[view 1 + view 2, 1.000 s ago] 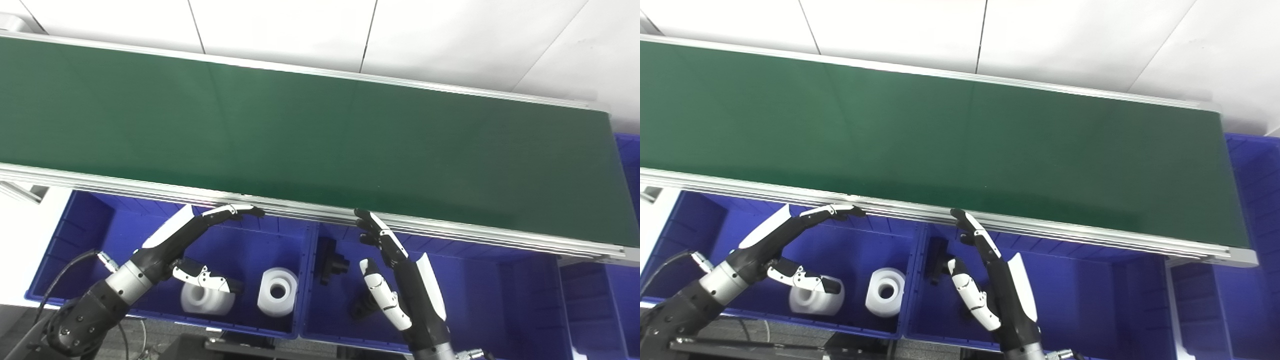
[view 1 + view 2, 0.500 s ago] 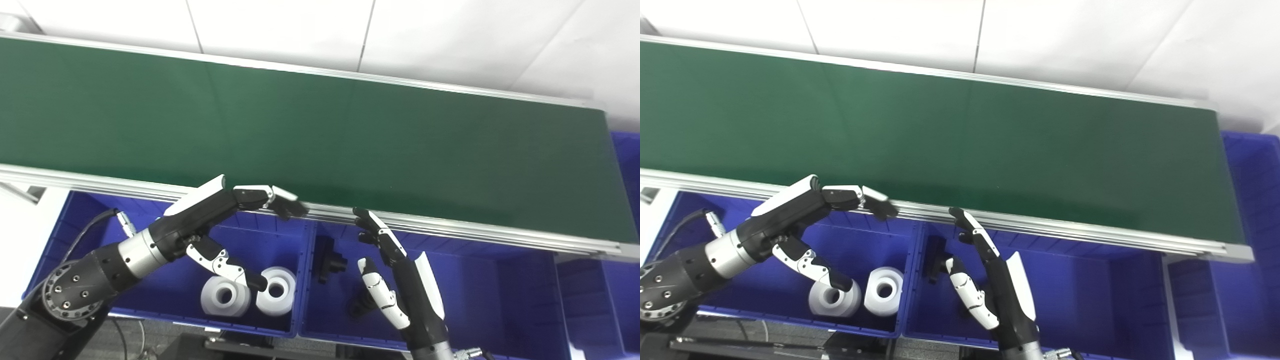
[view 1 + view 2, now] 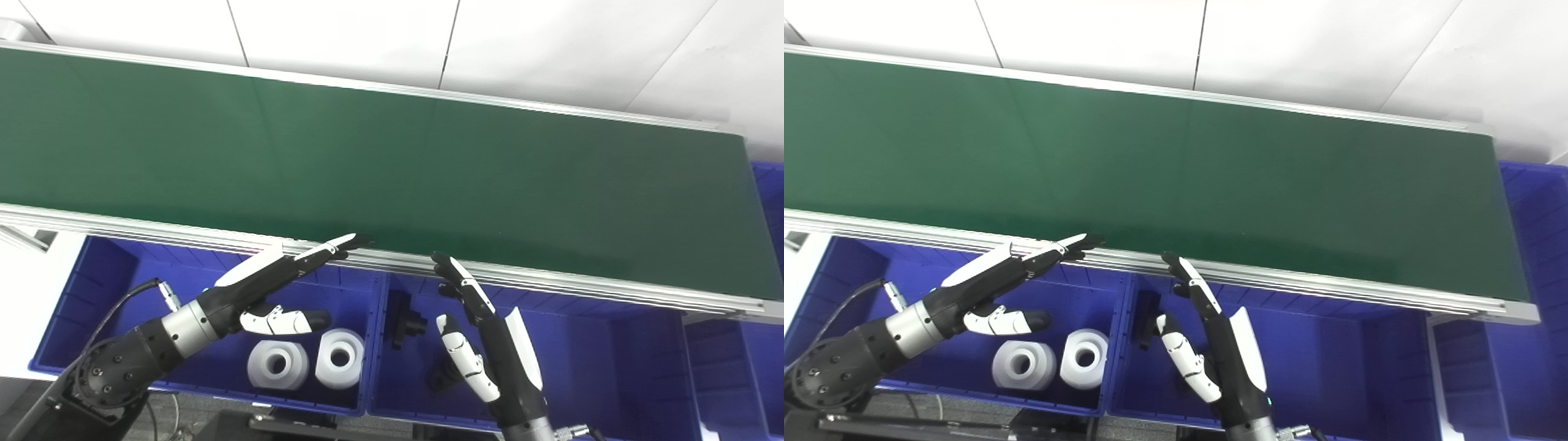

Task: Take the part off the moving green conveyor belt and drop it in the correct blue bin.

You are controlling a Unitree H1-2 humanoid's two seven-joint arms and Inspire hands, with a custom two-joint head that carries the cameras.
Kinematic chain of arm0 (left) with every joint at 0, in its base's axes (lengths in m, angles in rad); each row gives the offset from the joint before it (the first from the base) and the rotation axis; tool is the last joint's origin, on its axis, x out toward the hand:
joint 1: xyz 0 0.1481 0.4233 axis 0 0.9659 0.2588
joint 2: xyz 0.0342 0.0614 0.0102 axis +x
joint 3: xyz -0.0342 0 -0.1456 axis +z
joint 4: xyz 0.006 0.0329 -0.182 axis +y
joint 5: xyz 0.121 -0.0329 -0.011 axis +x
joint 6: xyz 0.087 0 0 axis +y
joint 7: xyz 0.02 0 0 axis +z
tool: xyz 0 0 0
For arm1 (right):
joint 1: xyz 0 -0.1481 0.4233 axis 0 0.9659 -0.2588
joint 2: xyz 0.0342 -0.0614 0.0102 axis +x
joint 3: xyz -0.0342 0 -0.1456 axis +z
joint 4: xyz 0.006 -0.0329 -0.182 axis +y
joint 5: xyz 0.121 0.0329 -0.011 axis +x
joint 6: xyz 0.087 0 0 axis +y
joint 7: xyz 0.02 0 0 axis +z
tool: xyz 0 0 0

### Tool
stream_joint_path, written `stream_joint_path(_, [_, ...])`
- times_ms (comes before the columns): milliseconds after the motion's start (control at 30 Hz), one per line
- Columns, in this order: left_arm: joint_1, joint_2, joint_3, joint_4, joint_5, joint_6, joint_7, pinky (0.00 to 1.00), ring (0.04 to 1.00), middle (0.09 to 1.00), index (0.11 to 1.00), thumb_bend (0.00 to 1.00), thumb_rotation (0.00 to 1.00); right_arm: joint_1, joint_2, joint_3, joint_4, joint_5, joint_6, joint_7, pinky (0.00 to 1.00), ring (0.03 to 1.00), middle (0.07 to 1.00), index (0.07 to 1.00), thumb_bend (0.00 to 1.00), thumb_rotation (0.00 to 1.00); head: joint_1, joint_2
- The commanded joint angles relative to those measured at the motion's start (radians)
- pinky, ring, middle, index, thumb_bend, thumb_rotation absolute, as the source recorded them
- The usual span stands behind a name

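**Green belt bare, parts sit in bins**

White ring-shaped parts (image 3: 278,365) w/ center holes lie in our left blue bin (image 3: 92,294); black parts (image 3: 405,318) in the middle bin (image 3: 588,343). Left hand (image 3: 269,288) & right hand (image 3: 484,343) hold nothing, fingers apart. No readable labels.

Your left hand (image 3: 278,288) extends flat and empty from a forearm entering at the lower left, fingers straight and together, thumb splayed below the palm. Your right hand (image 3: 484,334) rises from the bottom edge, empty, fingers extended upward, thumb held apart on its left side.
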Motion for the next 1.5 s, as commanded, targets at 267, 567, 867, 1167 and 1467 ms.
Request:
stream_joint_path(267, [0.001,-0.001,0.024,-0.002,0.01,-0.032,-0.01,0.94,0.987,1.0,0.988,0.42,0.88,0.011,0.004,0.006,-0.042,0.008,0.001,0.004,0.84,0.903,0.926,0.906,0.39,0.94,0.003,0.005])
stream_joint_path(567, [0.008,0.008,0.034,-0.018,-0.01,-0.027,-0.021,0.94,0.99,1.0,0.99,0.41,0.86,0.015,0.014,0.014,-0.047,-0.009,0.005,0.001,0.83,0.899,0.922,0.901,0.39,0.94,-0.111,0.03])
stream_joint_path(867, [0.01,0.016,0.057,0.017,-0.05,-0.058,-0.055,0.97,1.0,1.0,0.993,0.39,0.82,0.01,0.035,0.036,-0.022,-0.024,0.016,-0.002,0.83,0.9,0.93,0.907,0.42,0.96,-0.21,-0.02])
stream_joint_path(1167, [0.026,-0.001,0.052,0.07,-0.028,-0.125,-0.06,0.93,0.981,1.0,0.973,0.39,0.75,0.041,0.025,0.05,0.05,-0.038,-0.072,-0.06,0.82,0.895,0.93,0.905,0.4,0.92,-0.202,-0.143])
stream_joint_path(1467, [0.039,-0.009,0.057,0.09,-0.023,-0.143,-0.057,0.91,0.97,1.0,0.971,0.37,0.72,0.043,0.024,0.065,0.084,-0.055,-0.094,-0.088,0.83,0.901,0.935,0.907,0.38,0.92,-0.223,-0.164])
